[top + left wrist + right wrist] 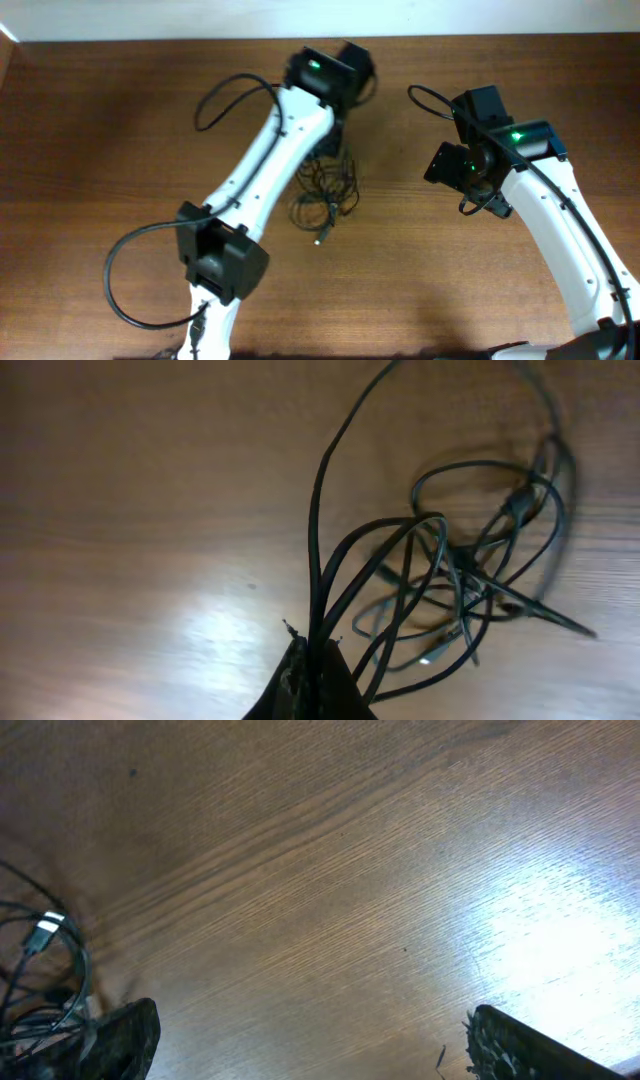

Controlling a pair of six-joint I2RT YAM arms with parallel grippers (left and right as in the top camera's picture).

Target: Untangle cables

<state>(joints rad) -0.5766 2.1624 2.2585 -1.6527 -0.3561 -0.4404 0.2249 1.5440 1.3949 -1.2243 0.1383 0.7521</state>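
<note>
On the wooden table (100, 120), the left arm reaches up toward the far edge. Its gripper (312, 660) is pinched tight on several strands of the cables (325, 190), which rise from the fingers in tall loops. The rest of the tangle lies on the wood just right of the arm, near mid-table, a silvery connector tip (432, 655) showing among the loops. Further right, the right gripper (300, 1040) hovers with its jaws spread wide, holding nothing, apart from the tangle.
</note>
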